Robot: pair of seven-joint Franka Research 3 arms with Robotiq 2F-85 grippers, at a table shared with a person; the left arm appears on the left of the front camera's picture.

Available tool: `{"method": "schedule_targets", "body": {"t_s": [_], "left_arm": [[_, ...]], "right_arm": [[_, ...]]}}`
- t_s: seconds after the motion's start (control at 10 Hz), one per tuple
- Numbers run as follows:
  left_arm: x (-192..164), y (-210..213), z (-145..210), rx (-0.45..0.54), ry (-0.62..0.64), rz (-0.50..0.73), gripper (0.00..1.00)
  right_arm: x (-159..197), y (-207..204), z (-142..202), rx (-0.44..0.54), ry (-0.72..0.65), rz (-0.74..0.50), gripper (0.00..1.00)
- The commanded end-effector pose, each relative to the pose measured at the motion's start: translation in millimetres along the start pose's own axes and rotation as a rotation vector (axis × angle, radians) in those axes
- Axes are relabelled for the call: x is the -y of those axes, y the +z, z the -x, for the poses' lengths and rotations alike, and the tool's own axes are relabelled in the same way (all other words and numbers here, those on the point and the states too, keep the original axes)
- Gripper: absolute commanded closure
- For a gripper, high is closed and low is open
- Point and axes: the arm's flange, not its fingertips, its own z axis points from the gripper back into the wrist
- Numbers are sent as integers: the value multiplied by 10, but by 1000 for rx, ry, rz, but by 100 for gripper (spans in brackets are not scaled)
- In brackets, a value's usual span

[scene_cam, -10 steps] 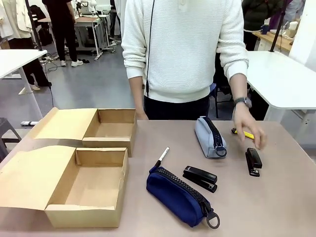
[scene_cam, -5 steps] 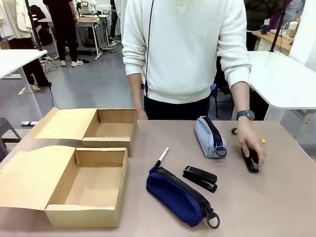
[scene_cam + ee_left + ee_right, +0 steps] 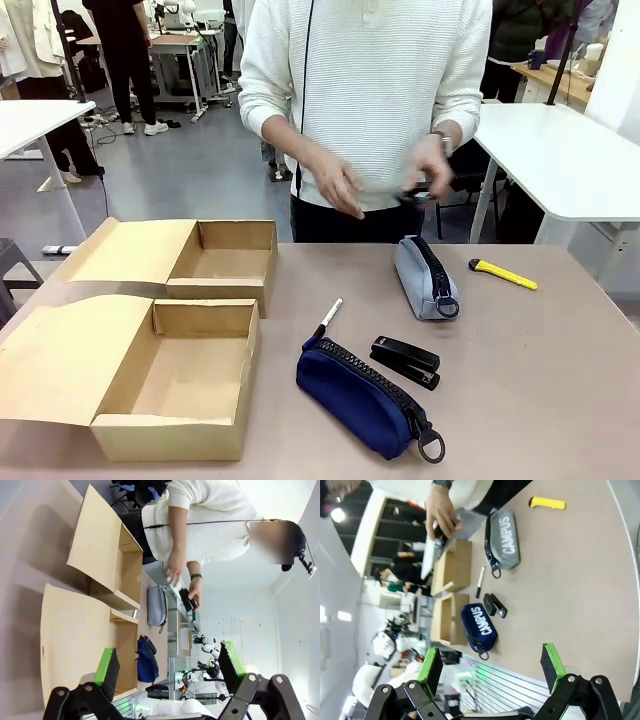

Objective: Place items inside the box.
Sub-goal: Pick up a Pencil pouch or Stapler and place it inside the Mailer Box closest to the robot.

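A navy blue zip pouch (image 3: 365,398) lies at the table's near middle, with a black stapler (image 3: 405,361) and a slim pen (image 3: 326,321) just beyond it. Farther back lies the light grey pouch (image 3: 425,275). The person holds a second small black stapler (image 3: 418,192) in one hand at waist height, above the table. Two open cardboard boxes stand on the left, one near (image 3: 170,438) and one far (image 3: 215,290). My left gripper (image 3: 167,662) hangs open, high over the boxes. My right gripper (image 3: 490,662) is open above the table's right side, with the navy pouch (image 3: 479,625) and grey pouch (image 3: 503,540) beyond it.
A yellow utility knife (image 3: 503,273) lies at the back right of the table (image 3: 540,400). The person stands at the far edge. Both box lids fold out flat to the left. White tables stand at both sides of the room behind.
The person's hand has picked the second stapler up from the table's right side and raised it to the waist. The yellow knife now lies uncovered.
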Motion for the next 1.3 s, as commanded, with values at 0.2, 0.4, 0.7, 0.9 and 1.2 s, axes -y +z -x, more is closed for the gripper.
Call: {"method": "schedule_targets", "body": {"t_s": [0.2, 0.4, 0.7, 0.9, 1.2], "left_arm": [[9, 2, -14, 7, -23, 22, 0], [9, 2, -14, 7, -23, 22, 0], [9, 2, -14, 7, -23, 22, 0], [9, 2, -14, 7, -23, 22, 0], [9, 2, -14, 7, -23, 22, 0]], "right_arm": [[-1042, -1400, 235, -320, 347, 188, 0], [-1324, -2143, 519, -539, 519, 271, 0], [-1393, -3209, 1195, -633, 758, 458, 0], [-1931, -2961, 513, -682, 688, 417, 0], [-2072, -3463, 721, -692, 710, 722, 0]]}}
